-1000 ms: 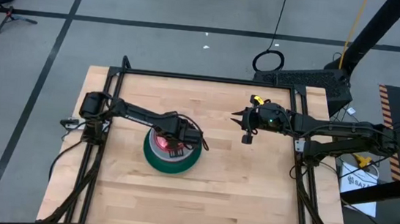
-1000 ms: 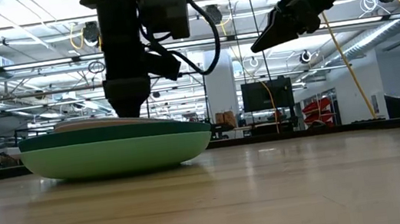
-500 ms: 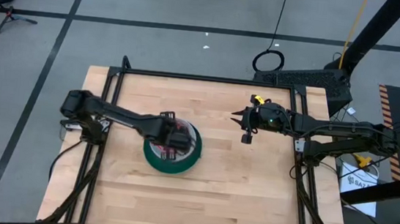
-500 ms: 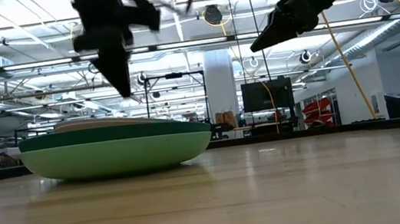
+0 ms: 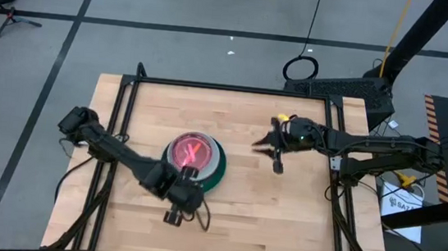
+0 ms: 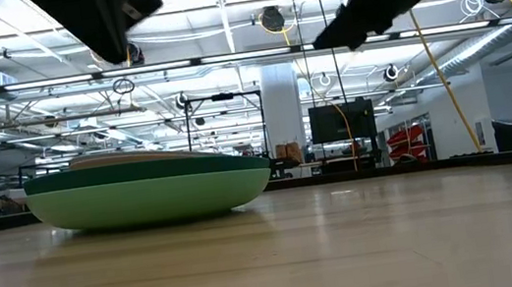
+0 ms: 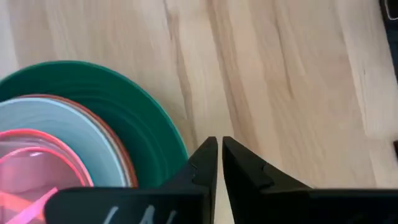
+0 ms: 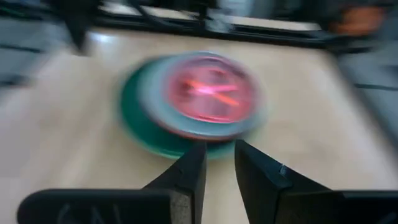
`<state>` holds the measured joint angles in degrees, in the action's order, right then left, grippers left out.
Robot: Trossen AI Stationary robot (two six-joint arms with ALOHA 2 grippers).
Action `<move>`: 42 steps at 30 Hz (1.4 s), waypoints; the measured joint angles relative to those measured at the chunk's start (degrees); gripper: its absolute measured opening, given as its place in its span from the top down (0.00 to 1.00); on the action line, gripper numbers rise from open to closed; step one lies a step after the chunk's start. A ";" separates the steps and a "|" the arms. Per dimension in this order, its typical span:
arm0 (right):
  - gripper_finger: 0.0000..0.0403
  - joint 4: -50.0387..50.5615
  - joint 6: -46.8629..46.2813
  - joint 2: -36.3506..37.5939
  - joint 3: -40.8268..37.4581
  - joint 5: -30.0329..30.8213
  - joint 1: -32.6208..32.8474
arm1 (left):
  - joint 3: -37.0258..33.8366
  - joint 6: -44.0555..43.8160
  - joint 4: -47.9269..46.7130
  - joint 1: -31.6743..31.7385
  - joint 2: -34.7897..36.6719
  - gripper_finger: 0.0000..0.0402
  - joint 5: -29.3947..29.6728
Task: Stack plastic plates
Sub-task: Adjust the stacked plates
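Plastic plates (image 5: 194, 162) sit in one nested stack near the middle of the wooden tabletop (image 5: 281, 222). High view: dark green rim outermost, a pale ring inside it, a pink plate on top carrying two crossed orange-pink strokes. Low view: pale green plate at the bottom, dark green just above, thinner rims on top (image 6: 148, 185). Left wrist view shows the dark green, red-orange, pale blue and pink rims stepping inward (image 7: 81, 134).

Left pincer (image 5: 176, 211) is just beside the stack's near edge, over bare wood. Its two dark fingers (image 7: 205, 165) are nearly together with a thin slit between; nothing is held.

Right pincer (image 5: 275, 151) hangs above the tabletop, well apart from the stack on the right side, pointing toward it. Its fingers (image 8: 189, 171) stand a narrow gap apart, empty.

Writing: white marks on the left pincer's body are cut off and unreadable. No brand or label is legible on the plates.
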<state>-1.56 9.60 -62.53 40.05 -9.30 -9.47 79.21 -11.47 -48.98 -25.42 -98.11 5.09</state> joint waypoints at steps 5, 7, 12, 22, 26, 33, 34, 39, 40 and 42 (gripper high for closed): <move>0.81 -6.51 -7.30 -6.42 0.02 -5.73 6.88 | -1.38 -5.05 -1.18 -6.78 -0.05 0.92 5.10; 0.81 -11.47 -8.18 -10.91 0.00 -5.84 10.09 | -3.98 -6.94 0.93 -9.18 0.05 0.92 8.00; 0.81 -25.49 -9.17 -21.84 0.02 -5.85 15.80 | -10.64 -12.62 6.76 -13.01 0.58 0.92 11.50; 0.81 -43.46 -13.70 -39.29 1.07 -4.33 20.30 | -18.01 -20.39 15.04 -17.56 0.55 0.92 17.82; 0.81 -43.51 -12.04 -44.08 3.57 2.05 21.44 | -18.92 -21.72 15.07 -18.74 0.55 0.92 22.59; 0.81 -43.60 -10.67 -49.73 8.91 5.37 21.47 | -23.31 -25.59 15.46 -18.55 0.55 0.92 27.52; 0.81 -43.29 -10.51 -50.16 9.39 6.12 21.42 | -24.11 -26.36 15.68 -18.32 0.55 0.92 28.48; 0.81 -43.16 -9.76 -50.83 10.27 9.78 20.54 | -26.68 -29.22 14.83 -16.67 0.55 0.92 30.85; 0.81 -43.14 -9.78 -50.83 10.27 10.83 20.29 | -26.90 -29.61 14.13 -15.98 0.55 0.92 30.98; 0.81 -43.17 -9.81 -50.83 10.26 13.08 19.57 | -27.07 -29.83 12.55 -14.66 0.54 0.92 31.88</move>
<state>-44.73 -0.21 -113.36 50.31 3.78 10.10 52.14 -41.30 -36.43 -40.08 -97.57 36.97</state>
